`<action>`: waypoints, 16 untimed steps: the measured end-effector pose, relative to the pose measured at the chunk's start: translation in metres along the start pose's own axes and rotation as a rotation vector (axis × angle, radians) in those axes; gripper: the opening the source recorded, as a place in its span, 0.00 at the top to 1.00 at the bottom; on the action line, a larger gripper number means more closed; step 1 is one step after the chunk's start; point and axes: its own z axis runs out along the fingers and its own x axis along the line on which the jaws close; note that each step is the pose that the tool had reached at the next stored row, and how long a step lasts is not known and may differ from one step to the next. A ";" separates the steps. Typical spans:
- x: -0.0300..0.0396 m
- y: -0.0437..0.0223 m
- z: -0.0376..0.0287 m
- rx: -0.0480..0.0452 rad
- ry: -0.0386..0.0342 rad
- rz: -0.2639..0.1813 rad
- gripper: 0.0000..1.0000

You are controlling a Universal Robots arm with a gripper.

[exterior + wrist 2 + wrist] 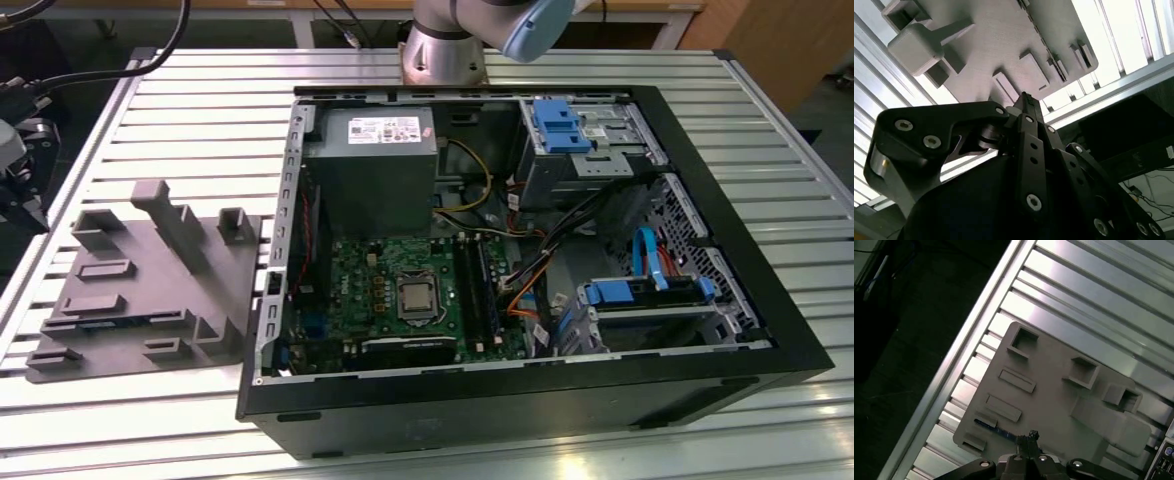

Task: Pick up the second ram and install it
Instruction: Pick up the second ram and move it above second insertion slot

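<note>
Pick step, I'd say: gripper [1033,436] closed, empty, over fixture plate [147,290] at exterior view's lower left. Second ram [996,428] just beside it. Needs jaws opened, squared to stick.

Raised fixture blocks [1084,371] below pincer [1031,436]

Count: 1 grey moulded plastic fixture plate [134,290], 1 slim dark ram stick [990,425] (edge-on in the first wrist view), 1 black metal gripper [1031,436]. 1 open black PC tower case [534,410] w/ 1 boxy grey power supply [371,170], 1 green motherboard [374,290], 1 square silver CPU [416,296] inside. 1 slatted aluminium table [200,90]. 1 silver robot arm [447,50] w/ pale blue cap.
</note>
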 end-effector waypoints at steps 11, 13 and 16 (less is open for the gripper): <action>0.0000 0.0000 0.0000 -0.0011 0.0038 -0.088 0.89; 0.0000 0.0000 0.0000 -0.0014 0.0045 -0.105 0.89; 0.0000 0.0000 0.0000 -0.0017 0.0056 -0.131 0.89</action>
